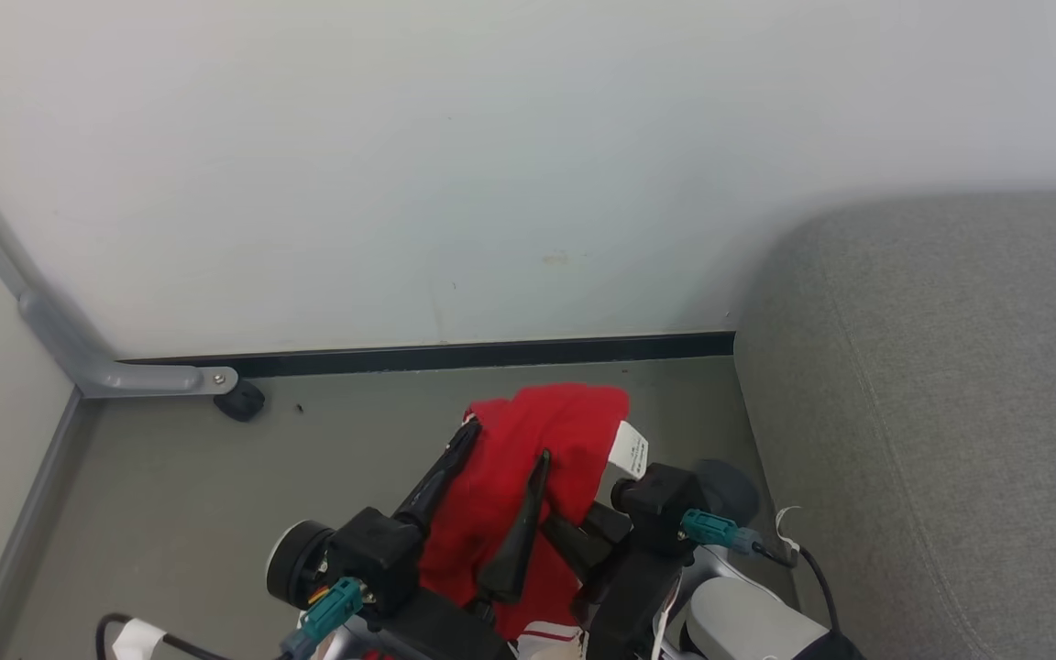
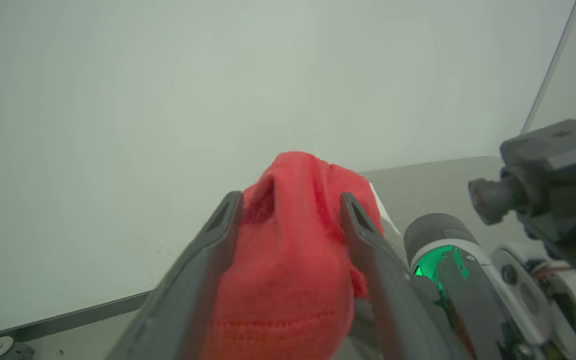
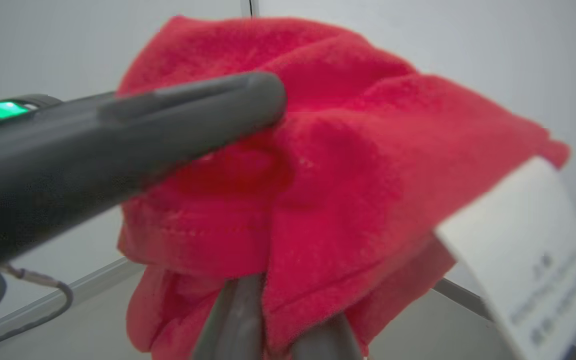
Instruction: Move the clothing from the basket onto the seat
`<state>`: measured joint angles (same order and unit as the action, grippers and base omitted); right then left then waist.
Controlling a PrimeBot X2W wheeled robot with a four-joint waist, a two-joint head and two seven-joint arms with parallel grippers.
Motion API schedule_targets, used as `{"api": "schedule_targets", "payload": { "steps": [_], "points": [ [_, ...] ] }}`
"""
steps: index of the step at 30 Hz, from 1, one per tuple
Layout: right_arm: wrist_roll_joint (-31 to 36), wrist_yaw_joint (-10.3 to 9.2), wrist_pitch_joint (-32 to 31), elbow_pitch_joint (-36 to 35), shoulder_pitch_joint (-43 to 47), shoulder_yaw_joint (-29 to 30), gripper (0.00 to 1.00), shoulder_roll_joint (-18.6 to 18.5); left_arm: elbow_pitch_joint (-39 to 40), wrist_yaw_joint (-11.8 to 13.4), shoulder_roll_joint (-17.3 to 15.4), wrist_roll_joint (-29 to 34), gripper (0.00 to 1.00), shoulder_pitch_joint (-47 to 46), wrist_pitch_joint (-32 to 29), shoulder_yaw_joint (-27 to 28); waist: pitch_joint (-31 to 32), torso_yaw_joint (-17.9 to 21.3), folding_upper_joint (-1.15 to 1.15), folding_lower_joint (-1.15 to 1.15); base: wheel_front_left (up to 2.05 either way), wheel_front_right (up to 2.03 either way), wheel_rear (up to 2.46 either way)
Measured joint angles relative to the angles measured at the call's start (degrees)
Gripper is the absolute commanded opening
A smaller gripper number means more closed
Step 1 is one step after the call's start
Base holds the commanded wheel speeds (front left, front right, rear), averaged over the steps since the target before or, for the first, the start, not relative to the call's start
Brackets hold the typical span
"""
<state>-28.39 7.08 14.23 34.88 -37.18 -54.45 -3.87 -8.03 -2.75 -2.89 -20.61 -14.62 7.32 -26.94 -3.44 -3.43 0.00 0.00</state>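
Your right gripper (image 3: 278, 320) is pinching a fold of the red clothing (image 1: 574, 422), fingers closed on it. Your left gripper (image 1: 508, 442) is standing spread, cloth bulging between its fingers but unclamped. The bundle is hanging over the floor (image 1: 216, 513), white tag (image 1: 629, 451) dangling; the grey seat (image 1: 931, 412) is lying well off to your right. My read: be drawing the left fingers clear first, then be swinging right, carrying high so the hem is clearing the cushion edge.

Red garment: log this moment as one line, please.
garment: held up above floor | left gripper: open around it | right gripper: shut on it | seat: garment not yet there
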Motion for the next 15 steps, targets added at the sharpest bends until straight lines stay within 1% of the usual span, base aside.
{"api": "schedule_targets", "payload": {
  "steps": [7, 9, 15],
  "points": [
    [-1.2, 0.00, 0.0, 0.9, -0.1, 1.1, 0.00, -0.3, 0.6, 0.3, -0.7, 0.1, 1.00, 0.1, 0.1, 0.3, 0.1, 0.6, 0.00, 0.00, 0.00, 0.00, 0.00],
    [-1.6, 0.00, 0.0, 1.0, -0.2, 1.9, 0.00, -0.5, 1.1, 0.8, -1.2, 0.3, 1.00, 0.3, 0.1, 0.4, 0.1, 1.0, 0.00, 0.00, 0.00, 0.00, 0.00],
    [-2.7, 0.00, 0.0, 1.7, -0.4, 5.7, 0.00, -2.3, 1.4, 0.8, -3.0, 1.1, 1.00, 2.8, 0.2, 0.3, 0.2, 2.8, 0.00, 0.00, 0.00, 0.00, 0.00]
  ]
}}
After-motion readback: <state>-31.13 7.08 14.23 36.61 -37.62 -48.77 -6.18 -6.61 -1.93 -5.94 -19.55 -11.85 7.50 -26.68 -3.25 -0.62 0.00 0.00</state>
